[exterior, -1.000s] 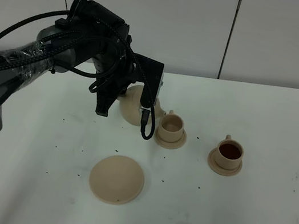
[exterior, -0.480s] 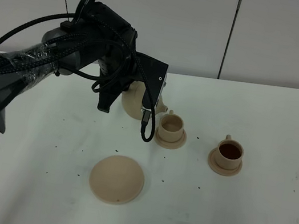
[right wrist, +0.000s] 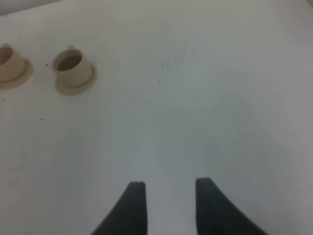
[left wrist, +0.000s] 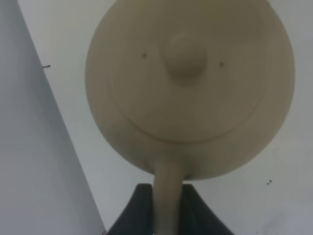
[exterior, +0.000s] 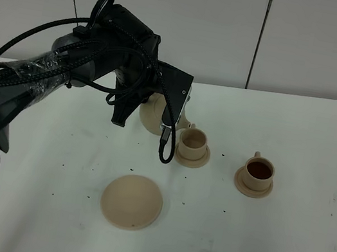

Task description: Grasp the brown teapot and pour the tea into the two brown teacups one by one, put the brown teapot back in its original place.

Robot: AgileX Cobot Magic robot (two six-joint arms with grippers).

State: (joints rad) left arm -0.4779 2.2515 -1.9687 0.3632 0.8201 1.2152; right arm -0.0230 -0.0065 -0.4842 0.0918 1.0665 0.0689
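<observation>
While the left gripper (left wrist: 166, 198) grips the brown teapot (exterior: 152, 113) by its handle beside the seemingly unfilled teacup (exterior: 193, 142), the other teacup (exterior: 258, 170) holds tea, the wide saucer (exterior: 132, 201) lies bare, and the right gripper (right wrist: 166, 188) hangs open.

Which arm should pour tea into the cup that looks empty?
Left. The left fingers clamp the brown teapot by its handle, spout next to the empty-looking teacup. The right fingers hang open above the table, away from it.
</observation>
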